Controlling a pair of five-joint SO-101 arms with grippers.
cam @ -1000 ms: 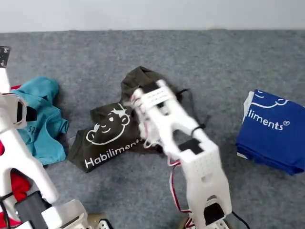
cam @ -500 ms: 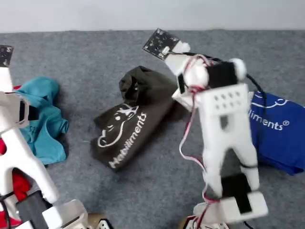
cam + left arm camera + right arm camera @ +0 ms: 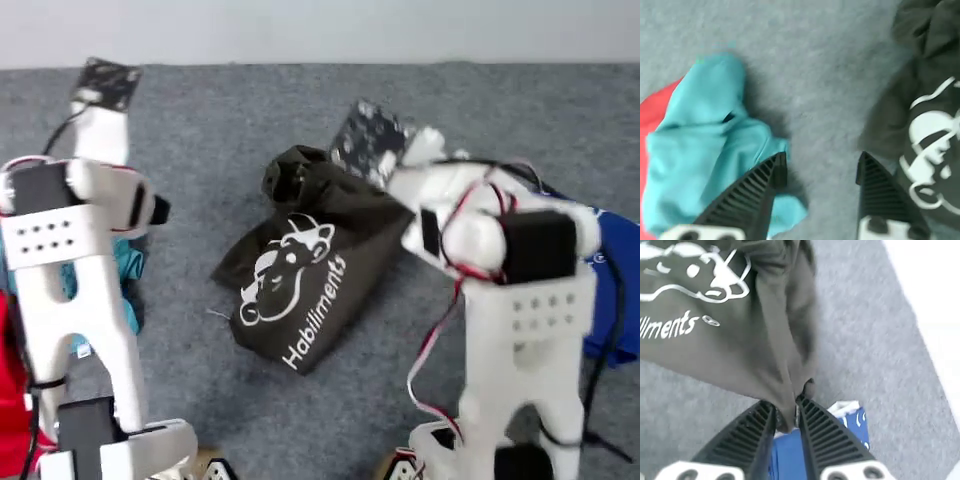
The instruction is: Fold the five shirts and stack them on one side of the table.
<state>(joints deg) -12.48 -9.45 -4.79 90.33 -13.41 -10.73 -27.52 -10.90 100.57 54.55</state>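
Left wrist view: the left tool [image 3: 821, 162] hangs part open, holding nothing, over the grey surface [image 3: 810, 75] between a crumpled teal shirt [image 3: 705, 145] lying on a red shirt [image 3: 655, 107] and a dark shirt [image 3: 320, 260]. Right wrist view: the right tool [image 3: 786, 410] pinches the dark shirt's edge above a folded blue shirt [image 3: 790, 460].

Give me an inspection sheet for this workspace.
Surface: grey carpet.
Job's things: dark shirt unfolded mid-table; teal shirt crumpled by red shirt at one side; blue shirt folded at the other.
Clutter: nothing seen.
Claws: right claw shut on the dark shirt's edge; left claw open above carpet between teal and dark shirts.
Cables: red and white wires along the right arm.
Surroundings: pale wall beyond the carpet.
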